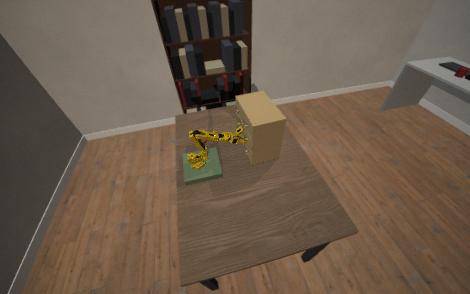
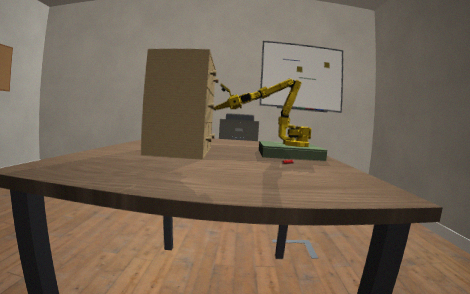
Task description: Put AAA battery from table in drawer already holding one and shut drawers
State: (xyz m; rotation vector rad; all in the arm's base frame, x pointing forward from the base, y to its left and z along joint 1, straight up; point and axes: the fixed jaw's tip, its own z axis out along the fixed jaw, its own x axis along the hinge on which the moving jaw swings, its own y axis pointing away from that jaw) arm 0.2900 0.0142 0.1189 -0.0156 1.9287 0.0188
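Note:
A tall tan drawer cabinet (image 1: 261,128) stands on the wooden table, also in the exterior view (image 2: 176,103). Its drawers face my arm, and all look shut, with small knobs (image 2: 215,73) showing on the front. My gripper (image 2: 219,98) is open wide and empty, right at the cabinet front at an upper-middle drawer, its lower finger touching or nearly touching the front; it also shows in the top view (image 1: 242,135). A small red object (image 2: 287,161), likely the AAA battery, lies on the table just in front of my green base (image 2: 293,150).
My base plate (image 1: 202,168) sits left of the cabinet. A dark box (image 2: 239,128) stands behind the table. A bookshelf (image 1: 205,50) is beyond the table's far edge.

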